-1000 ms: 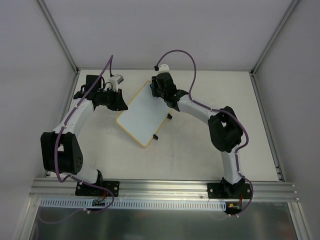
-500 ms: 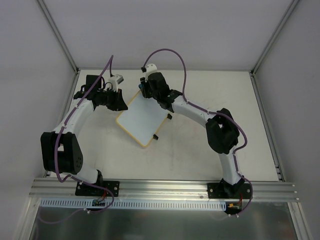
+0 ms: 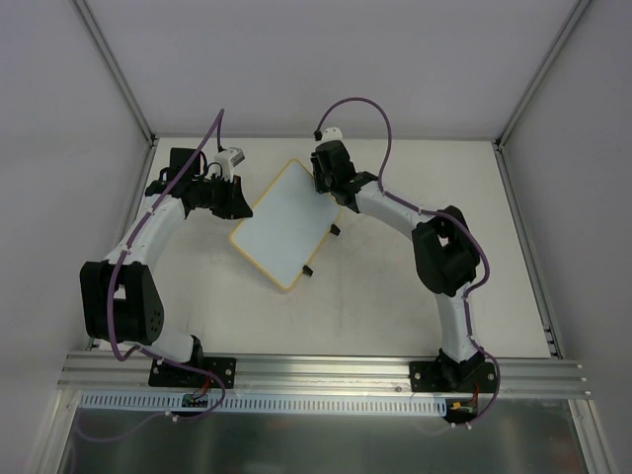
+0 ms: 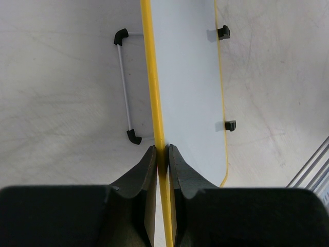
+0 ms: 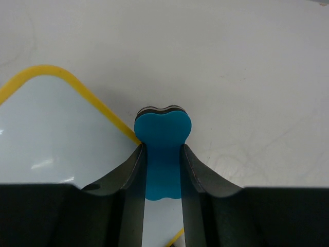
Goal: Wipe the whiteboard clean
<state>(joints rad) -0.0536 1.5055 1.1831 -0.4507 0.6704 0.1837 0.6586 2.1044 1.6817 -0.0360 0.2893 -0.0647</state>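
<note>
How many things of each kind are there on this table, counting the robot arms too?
Whiteboard: 1
Blue eraser: 1
Robot arms: 2, left arm and right arm
Total: 4

You cannot see the whiteboard (image 4: 187,92) whole in the left wrist view. Its far end runs off the top edge, and its near rim disappears inside the left gripper (image 4: 162,153). In the right wrist view, the blue eraser (image 5: 162,131) is half covered by the right gripper (image 5: 162,167), beside the whiteboard's corner.
</note>
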